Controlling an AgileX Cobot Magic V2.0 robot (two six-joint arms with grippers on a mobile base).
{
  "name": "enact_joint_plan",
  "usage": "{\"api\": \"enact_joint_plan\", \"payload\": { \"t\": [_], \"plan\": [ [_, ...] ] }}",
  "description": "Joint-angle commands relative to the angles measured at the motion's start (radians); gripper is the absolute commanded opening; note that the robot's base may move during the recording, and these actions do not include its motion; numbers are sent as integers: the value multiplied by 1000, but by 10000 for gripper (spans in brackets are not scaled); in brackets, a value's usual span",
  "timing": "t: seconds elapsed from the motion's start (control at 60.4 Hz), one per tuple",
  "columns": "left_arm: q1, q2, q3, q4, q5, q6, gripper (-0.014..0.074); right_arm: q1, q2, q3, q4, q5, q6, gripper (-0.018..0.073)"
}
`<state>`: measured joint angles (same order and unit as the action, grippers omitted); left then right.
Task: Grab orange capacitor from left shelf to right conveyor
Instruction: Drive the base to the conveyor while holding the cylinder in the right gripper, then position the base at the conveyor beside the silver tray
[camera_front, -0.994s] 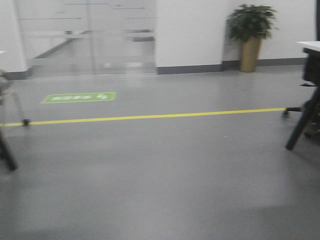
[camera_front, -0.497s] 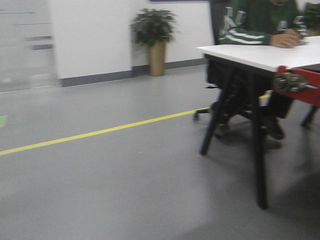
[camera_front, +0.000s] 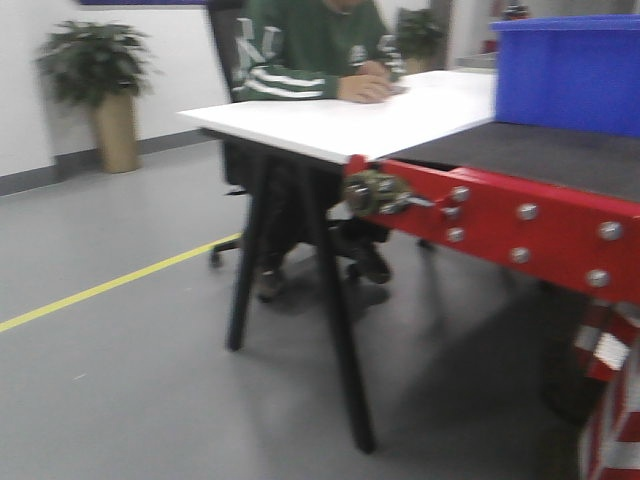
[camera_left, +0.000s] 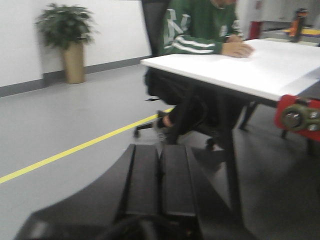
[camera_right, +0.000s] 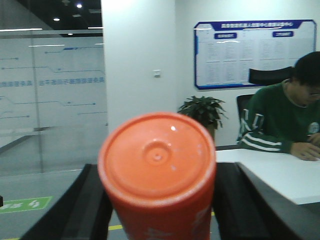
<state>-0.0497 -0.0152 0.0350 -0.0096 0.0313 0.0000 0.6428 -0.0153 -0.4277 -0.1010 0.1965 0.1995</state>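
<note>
In the right wrist view, my right gripper (camera_right: 161, 205) is shut on the orange capacitor (camera_right: 157, 160). Its flat orange top faces the camera, and the black fingers (camera_right: 87, 205) press its two sides. White print shows low on its side. My left gripper (camera_left: 160, 167) is shut and empty, its two black fingers pressed together above the floor. The right conveyor (camera_front: 545, 150) is at the right of the front view, a dark belt with a red front edge (camera_front: 500, 215). Its red corner also shows in the left wrist view (camera_left: 297, 115). The left shelf is out of view.
A blue plastic bin (camera_front: 570, 70) stands on the conveyor's far side. A white table (camera_front: 340, 120) on black legs adjoins the conveyor, with a seated person in green (camera_front: 300, 50) behind it. A potted plant (camera_front: 100, 90) stands by the wall, and a yellow line (camera_front: 110, 285) crosses the grey floor.
The front view has swung to the right. The glass wall has left the view, and the white table, the person and the red-edged conveyor have come in close.
</note>
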Motion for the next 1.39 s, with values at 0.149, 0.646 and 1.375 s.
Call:
{"api": "enact_joint_plan", "payload": {
  "t": [0.149, 0.646, 1.375],
  "plan": [
    [-2, -7, 22, -3, -88, 0, -126, -1, -13, -27, -13, -91, -11, 49],
    [-2, -7, 22, -3, -88, 0, -126, -1, -13, -27, -13, -91, -11, 49],
    [-2, -7, 22, -3, -88, 0, -126, -1, -13, -27, -13, -178, -11, 49]
  ]
}}
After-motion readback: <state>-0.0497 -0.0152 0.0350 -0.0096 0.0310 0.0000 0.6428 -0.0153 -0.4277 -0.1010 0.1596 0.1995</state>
